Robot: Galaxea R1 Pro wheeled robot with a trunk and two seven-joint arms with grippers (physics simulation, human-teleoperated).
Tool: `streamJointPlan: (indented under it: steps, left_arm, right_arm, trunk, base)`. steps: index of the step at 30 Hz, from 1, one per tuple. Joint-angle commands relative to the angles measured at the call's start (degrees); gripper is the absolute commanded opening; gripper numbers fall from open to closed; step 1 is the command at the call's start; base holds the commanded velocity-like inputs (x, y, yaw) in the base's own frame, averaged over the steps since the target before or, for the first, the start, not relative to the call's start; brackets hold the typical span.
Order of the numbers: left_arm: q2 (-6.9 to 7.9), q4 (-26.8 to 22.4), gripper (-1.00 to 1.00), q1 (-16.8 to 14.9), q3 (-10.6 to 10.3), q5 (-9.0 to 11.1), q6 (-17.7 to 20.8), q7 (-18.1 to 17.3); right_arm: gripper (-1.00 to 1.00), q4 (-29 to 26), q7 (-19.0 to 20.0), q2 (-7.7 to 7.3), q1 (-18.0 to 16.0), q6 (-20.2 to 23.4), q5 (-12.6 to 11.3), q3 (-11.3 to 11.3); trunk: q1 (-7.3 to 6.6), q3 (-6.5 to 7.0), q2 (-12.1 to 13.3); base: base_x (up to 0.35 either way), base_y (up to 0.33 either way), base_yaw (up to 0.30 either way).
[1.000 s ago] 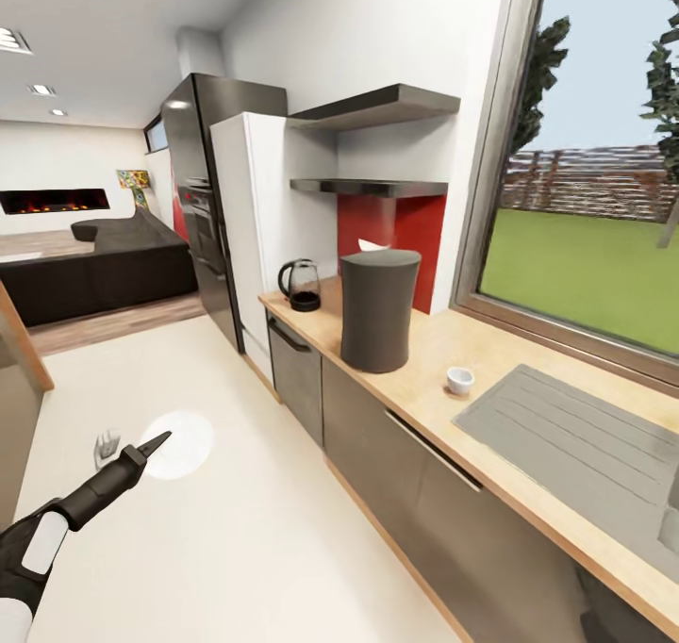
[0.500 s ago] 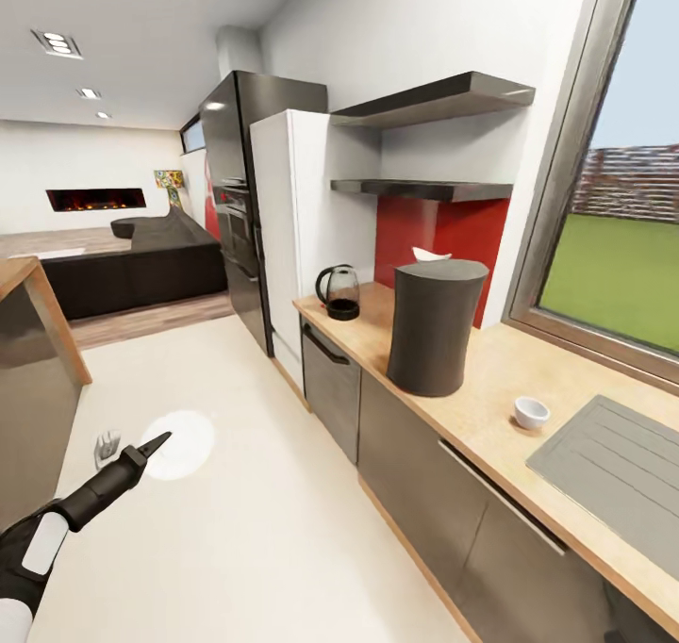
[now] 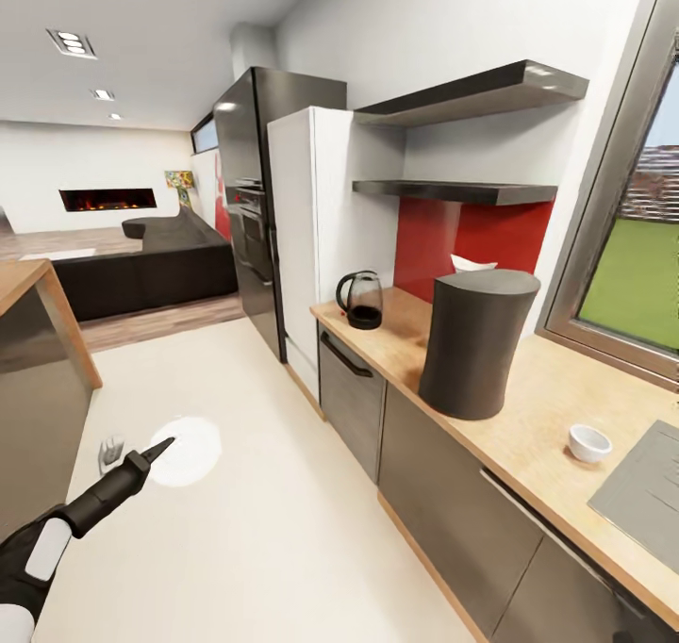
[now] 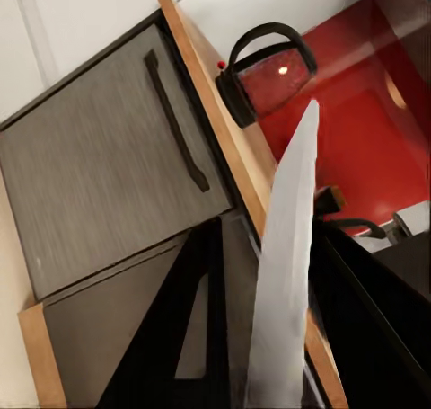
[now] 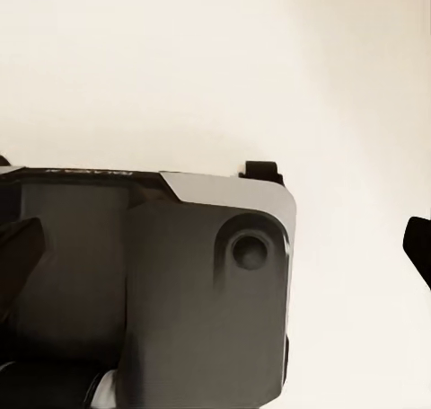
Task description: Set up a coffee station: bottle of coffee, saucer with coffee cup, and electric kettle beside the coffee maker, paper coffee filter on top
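From my head camera I count one coffee maker (image 3: 476,343) at right centre on the kitchen countertop (image 3: 528,426), one electric kettle (image 3: 362,301) left of it, one coffee cup (image 3: 589,443) lower right, and two wall shelves. My left gripper (image 3: 151,455), lower left, clenches a white saucer (image 3: 187,451); the right fingers I cannot judge.
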Motion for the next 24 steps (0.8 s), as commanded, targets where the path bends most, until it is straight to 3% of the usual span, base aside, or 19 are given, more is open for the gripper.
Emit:
streamJointPlan:
  steps: [1,16,24]
  left_arm:
    - [-0.01,0.4,-1.00,0.3,0.1,0.3,0.4,-0.4]
    - [-0.07,0.4,-1.00,2.3,0.0,0.3,0.2,-1.2]
    - [-0.08,0.4,-1.00,2.4,0.0,0.3,0.2,-1.2]
  right_arm:
    - [1.00,-0.1,0.2,-0.02,0.0,0.3,-0.4,0.4]
    - [1.00,-0.3,0.2,-0.54,0.0,-3.6,-0.2,0.4]
    - [1.00,-0.3,0.2,-0.54,0.0,-4.6,-0.3,0.4]
  trunk:
    - [0.06,-0.12,-0.1]
    - [0.06,-0.12,-0.1]
    - [0.06,-0.12,-0.1]
  base:
    - [0.000,0.000,0.000]
    - [0.000,0.000,-0.007]
    - [0.000,0.000,-0.252]
